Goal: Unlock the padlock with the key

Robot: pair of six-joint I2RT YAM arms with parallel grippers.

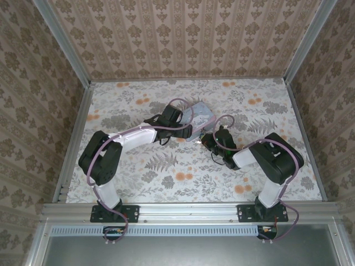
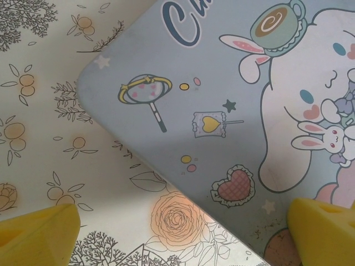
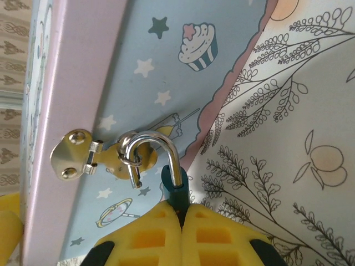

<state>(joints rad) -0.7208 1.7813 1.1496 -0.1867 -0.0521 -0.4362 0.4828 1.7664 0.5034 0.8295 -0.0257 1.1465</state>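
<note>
**Asker:** What carried it all?

**Me:** The table [image 1: 166,183], covered in a floral print. On it lay the light blue cartoon-print tin [image 1: 202,112], in the far half and a little right of the middle.

**Asker:** And your arms?

**Me:** Both reached in to the tin. My left gripper [image 1: 182,131] was at the tin's near left corner. Through that wrist's camera, its yellow fingertips [image 2: 39,235] stood wide apart, with the rounded corner of the lid and bare table between them. One fingertip was over the table and the other over the lid's edge. I could not tell whether either touched.

**Asker:** The right one?

**Me:** My right gripper [image 3: 182,221] was at the tin's near right side, just beside the left one. Its pads [image 3: 144,238] were pressed together on the padlock [image 3: 177,194], so that only a sliver of the dark bluish body showed between them.

**Asker:** Where was the padlock, exactly?

**Me:** It hung against the tin's side wall, below the pink rim of the lid. Its steel shackle [image 3: 152,138] passed through the staple of the small metal hasp [image 3: 72,158]. One leg ran down into the body. The other ended beside the staple, and I could not tell whether it was seated.
</note>
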